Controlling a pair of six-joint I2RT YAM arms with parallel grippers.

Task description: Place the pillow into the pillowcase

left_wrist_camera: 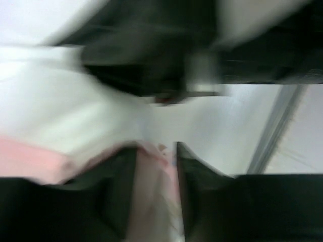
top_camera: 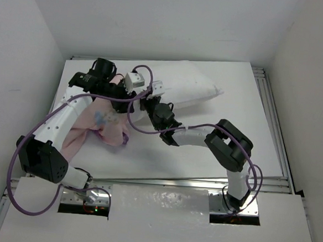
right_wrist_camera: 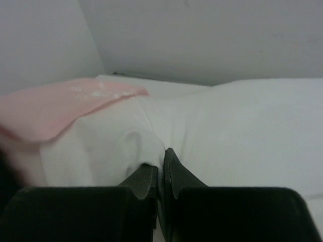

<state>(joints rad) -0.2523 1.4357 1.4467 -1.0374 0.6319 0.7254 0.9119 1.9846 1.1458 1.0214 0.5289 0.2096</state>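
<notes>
While right fingers [right_wrist_camera: 177, 177] pinch the pillow [right_wrist_camera: 242, 126], left fingers [left_wrist_camera: 197, 176] stand apart astride the pillowcase [left_wrist_camera: 153, 201] edge.

Our left black two-finger gripper [left_wrist_camera: 156, 147] hangs slightly parted at the left end of the plump white pillow [top_camera: 191, 85]; our right black gripper [right_wrist_camera: 161, 157], closed, presses there too.

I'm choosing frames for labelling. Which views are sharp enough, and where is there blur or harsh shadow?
Top external: sharp and evenly lit, with only soft shadows. Left wrist: badly motion-smeared, the left hand and pink pillowcase mere streaks. Right wrist: usable, the pillow clear, the right hand slightly soft up close.
</notes>
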